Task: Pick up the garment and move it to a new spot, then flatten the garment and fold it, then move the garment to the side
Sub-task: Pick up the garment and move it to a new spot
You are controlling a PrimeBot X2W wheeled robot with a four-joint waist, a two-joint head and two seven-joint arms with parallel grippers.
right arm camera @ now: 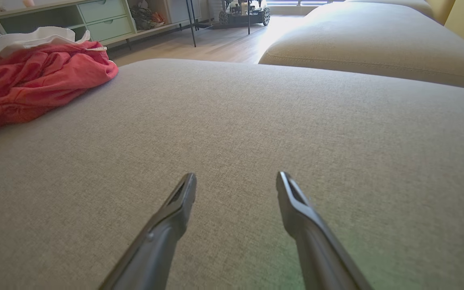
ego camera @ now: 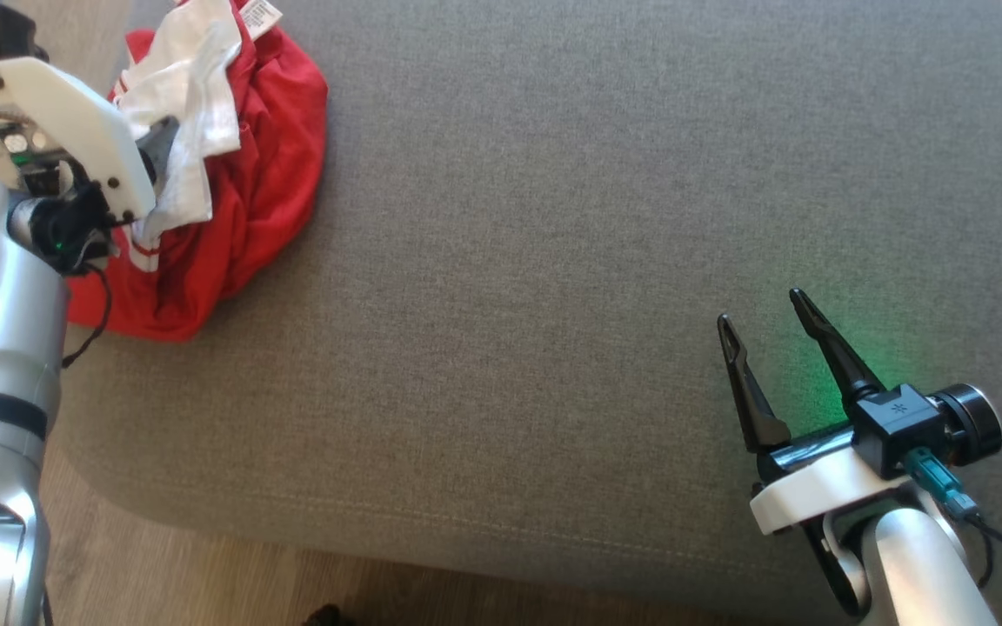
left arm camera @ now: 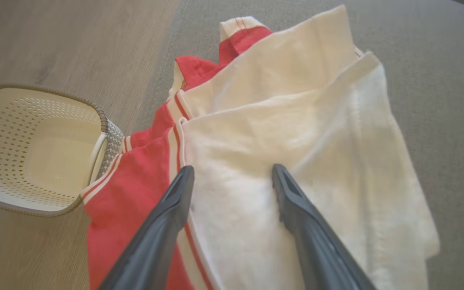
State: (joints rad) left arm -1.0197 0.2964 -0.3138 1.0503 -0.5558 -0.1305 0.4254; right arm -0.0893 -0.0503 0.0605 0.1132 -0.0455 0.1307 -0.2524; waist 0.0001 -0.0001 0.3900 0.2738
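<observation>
Head view puts the garment [ego camera: 249, 191] in a crumpled red and white heap at the far left corner of the grey cushion [ego camera: 553, 261], close to its edge. The first step is in hand: picking it up, with nothing gripped yet.

The left arm bends over the heap, and the left gripper [left arm camera: 232, 173] points down at the white cloth with its fingers spread wide (whether the tips touch the cloth I cannot tell). A pale basket [left arm camera: 113, 137] stands on the floor just beside that corner.

The next move, I judge, calls for lowering onto a raised fold, pinching it firmly and lifting the heap toward the bare middle of the cushion.

The right gripper [ego camera: 760, 310] hovers low over bare cushion, well apart from the garment, fingers parted and holding nothing.
</observation>
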